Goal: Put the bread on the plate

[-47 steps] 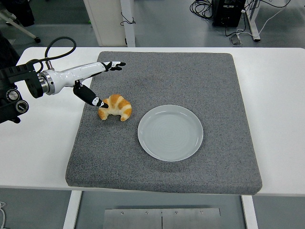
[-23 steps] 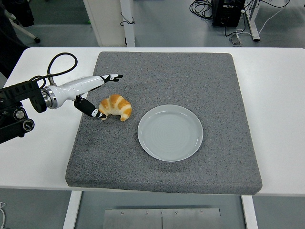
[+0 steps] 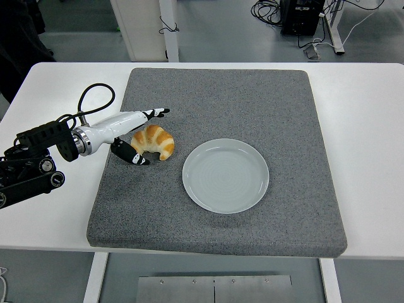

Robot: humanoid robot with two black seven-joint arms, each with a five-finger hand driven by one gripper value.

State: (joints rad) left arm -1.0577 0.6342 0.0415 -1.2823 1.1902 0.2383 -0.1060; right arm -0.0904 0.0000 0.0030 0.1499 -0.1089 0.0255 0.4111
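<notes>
A golden croissant [image 3: 154,141] lies on the grey mat [image 3: 221,95], left of a round white plate [image 3: 225,175] that holds nothing. My left hand [image 3: 146,135] comes in from the left, low over the mat. Its fingers are spread around the croissant: the upper fingers [image 3: 154,113] reach past its far side and the thumb [image 3: 132,157] lies at its near left side. The hand is open and does not grip the bread. The right arm is out of view.
The grey mat covers most of the white table [image 3: 366,126]. The left arm's black forearm and cable [image 3: 38,158] rest over the table's left part. Floor cables and table legs [image 3: 303,19] show at the top.
My left hand has moved down and right toward the croissant. Its fingers now bracket the bread on both sides. The croissant and plate have not moved.
</notes>
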